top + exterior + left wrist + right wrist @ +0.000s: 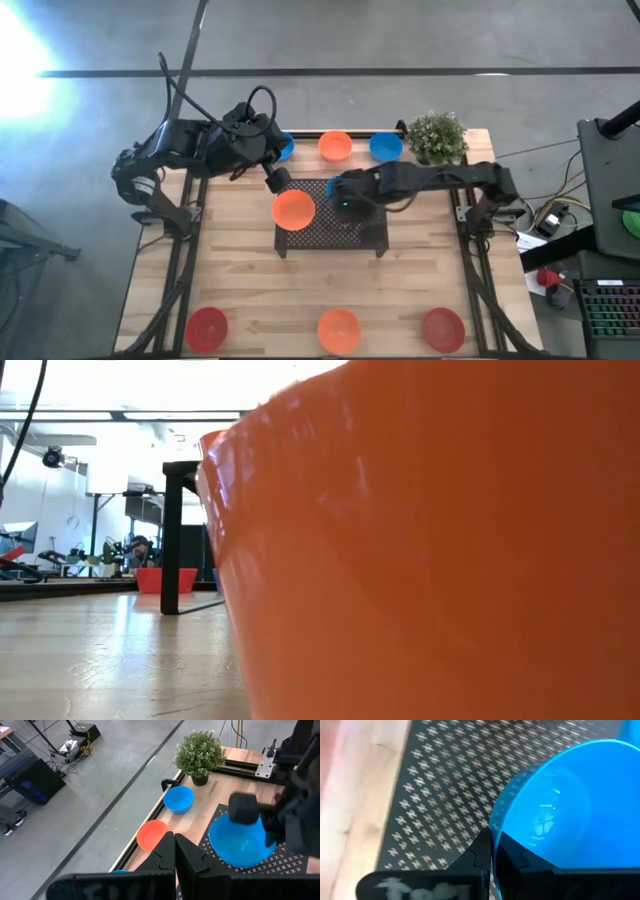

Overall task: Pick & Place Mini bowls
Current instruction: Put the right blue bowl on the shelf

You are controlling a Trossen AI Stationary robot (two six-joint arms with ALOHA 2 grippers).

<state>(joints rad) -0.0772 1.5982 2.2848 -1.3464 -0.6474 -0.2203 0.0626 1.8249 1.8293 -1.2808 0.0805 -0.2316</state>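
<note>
Mini bowls stand along the far edge: blue (284, 150), orange (335, 146), blue (385, 147). Red (207, 327), orange (339, 330) and red (443, 328) bowls sit at the near edge. The near orange bowl (450, 560) fills the low view. Another orange bowl (293, 210) rests on the dark mesh rack (350, 232). My left gripper (276, 181) (175, 851) is shut high above the rack's far side; I see no touch. My right gripper (336, 190) (493, 845) is shut on a blue bowl (240, 840) over the rack. My right gripper pinches the blue bowl's rim (492, 827), one finger (520, 857) inside the bowl and one (472, 852) outside. It comes from the table's right, reaching toward the left. The bowl is tilted over the mesh rack; whether it is lifted clear I cannot tell.
A small green potted plant (437, 136) stands at the far right corner beside the blue bowl. The rack stands on dark legs (172, 540) mid-table. Bare wood lies between the rack and the near row of bowls. Both arms crowd the rack's far side.
</note>
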